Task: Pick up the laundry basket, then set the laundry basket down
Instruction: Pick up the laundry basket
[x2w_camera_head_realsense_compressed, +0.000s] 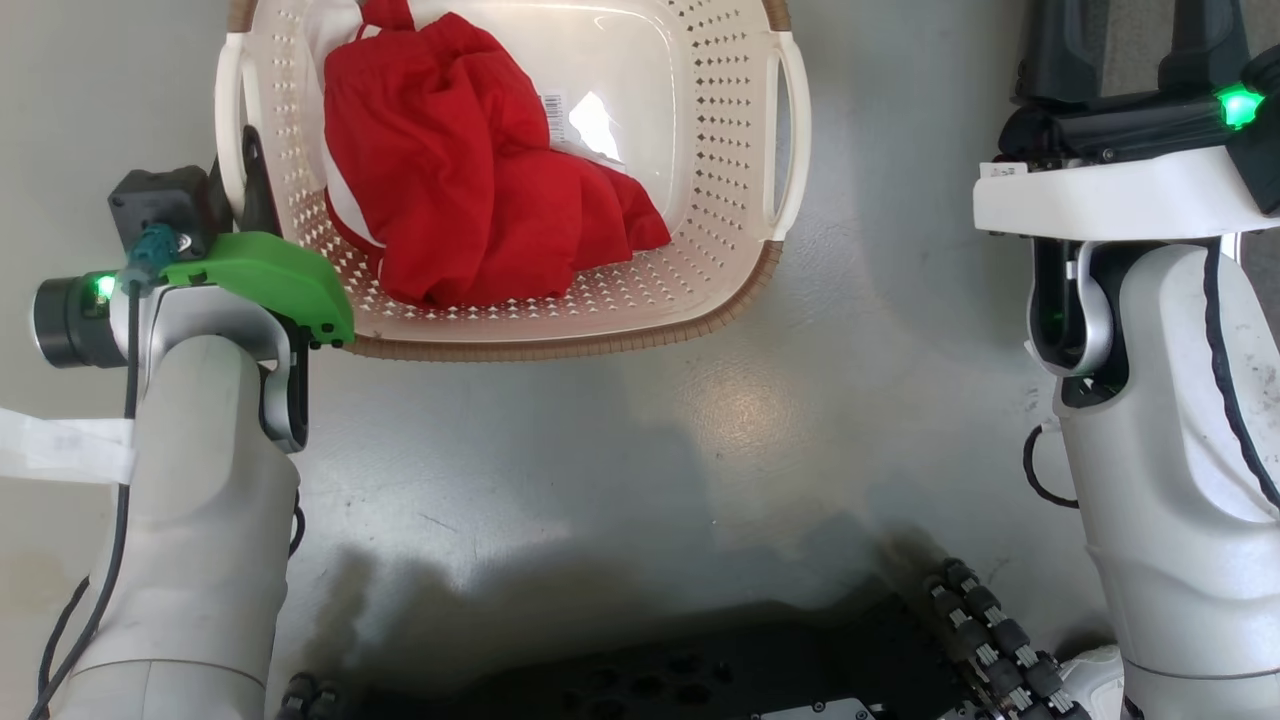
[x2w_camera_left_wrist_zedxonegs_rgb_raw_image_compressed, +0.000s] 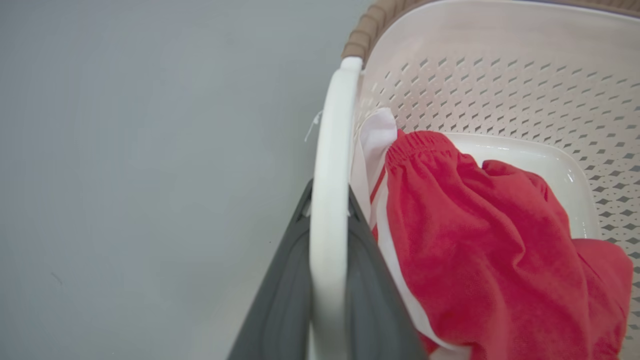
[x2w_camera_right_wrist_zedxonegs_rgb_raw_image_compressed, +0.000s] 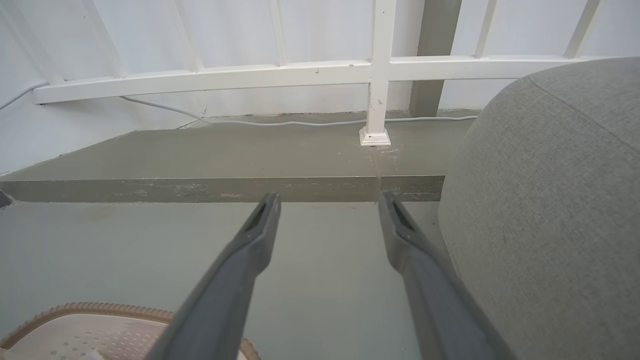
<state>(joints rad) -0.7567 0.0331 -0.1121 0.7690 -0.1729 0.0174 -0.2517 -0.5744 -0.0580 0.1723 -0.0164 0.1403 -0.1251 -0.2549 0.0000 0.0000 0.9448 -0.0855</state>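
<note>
Gripping, left arm: my left gripper is clamped on the basket's white plastic side handle, one dark finger pressed against each face of it.
Basket: the cream-white rectangular perforated plastic laundry basket, with its brown woven-look rim, is at the top of the head view, ahead of me and toward my left, over the glossy grey floor. I cannot tell whether its bottom touches the floor.
Contents: a crumpled red cloth garment with white trim lies inside, heaped toward the gripped side, with bare basket bottom beside it.
Other handle: the matching white handle on the basket's right side is free.
Right arm: my right gripper is spread wide and holds nothing. It is well apart from the basket and points across the floor at a low grey step and a white railing.
Beside right arm: a rounded grey fabric seat is just beside the right-hand finger.
Below me: my black wheeled base lies along the bottom edge of the head view.
</note>
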